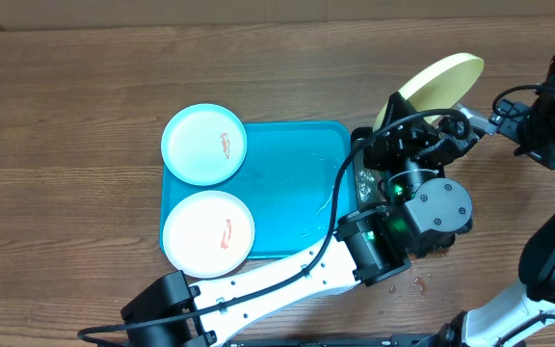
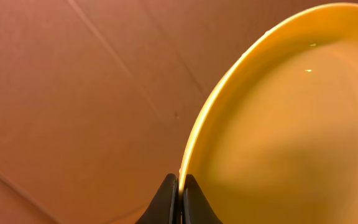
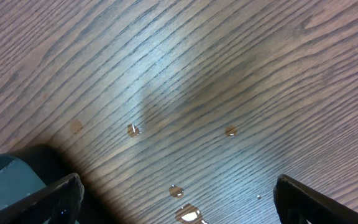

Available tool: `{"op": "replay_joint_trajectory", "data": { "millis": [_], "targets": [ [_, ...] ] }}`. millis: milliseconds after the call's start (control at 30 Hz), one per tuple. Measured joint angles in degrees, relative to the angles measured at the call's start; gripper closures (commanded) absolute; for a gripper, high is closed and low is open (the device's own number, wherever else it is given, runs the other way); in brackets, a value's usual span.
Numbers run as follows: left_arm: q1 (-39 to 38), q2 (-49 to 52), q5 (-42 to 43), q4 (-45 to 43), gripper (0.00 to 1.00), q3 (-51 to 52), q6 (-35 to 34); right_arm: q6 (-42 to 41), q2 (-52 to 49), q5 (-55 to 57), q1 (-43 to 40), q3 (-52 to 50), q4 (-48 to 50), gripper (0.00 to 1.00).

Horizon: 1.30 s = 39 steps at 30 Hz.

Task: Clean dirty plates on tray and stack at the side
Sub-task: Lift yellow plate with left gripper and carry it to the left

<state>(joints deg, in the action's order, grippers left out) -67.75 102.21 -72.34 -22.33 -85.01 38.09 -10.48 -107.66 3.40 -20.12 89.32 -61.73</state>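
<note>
Item: yellow-green plate (image 1: 441, 77), upper right, tilted, rim pinched in my left gripper (image 2: 180, 186). My right gripper (image 3: 179, 196): spread wide, empty. Advice: pinch firmly, wipe gently.

Soft, warm-tinted close-up of the plate (image 2: 291, 124); glare on the table (image 3: 166, 81).

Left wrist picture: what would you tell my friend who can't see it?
The left gripper, shut, pinches the rim of a yellow-green plate between its two black fingers at the bottom of the view. The plate fills the right side, with a plain brown surface behind it.
</note>
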Motion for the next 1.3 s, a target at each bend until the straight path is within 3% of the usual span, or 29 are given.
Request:
{"op": "replay_joint_trajectory", "data": {
  "millis": [367,500,633,733,900,1067,1300],
  "targets": [
    [0.0,0.0,-0.9,1.3,0.96,0.0,0.0,0.0,0.0,0.0,0.0,0.0,0.0,0.00],
    [0.0,0.0,-0.9,9.4,0.96,-0.1,-6.2,0.0,0.0,0.0,0.0,0.0,0.0,0.00],
    [0.0,-0.2,2.1,30.3,0.96,-0.7,-21.6,0.0,0.0,0.0,0.0,0.0,0.0,0.00],
    [0.8,-0.2,11.8,44.9,0.96,-0.5,-36.3,0.0,0.0,0.0,0.0,0.0,0.0,0.00],
    [6.0,-0.2,33.8,51.3,0.96,-0.4,-54.3,0.0,0.0,0.0,0.0,0.0,0.0,0.00],
    [16.2,-0.2,55.5,51.7,0.96,-0.4,-62.3,0.0,0.0,0.0,0.0,0.0,0.0,0.00],
    [36.4,-0.2,77.2,57.5,0.96,-0.4,-66.6,0.0,0.0,0.0,0.0,0.0,0.0,0.00]
  ]
}}
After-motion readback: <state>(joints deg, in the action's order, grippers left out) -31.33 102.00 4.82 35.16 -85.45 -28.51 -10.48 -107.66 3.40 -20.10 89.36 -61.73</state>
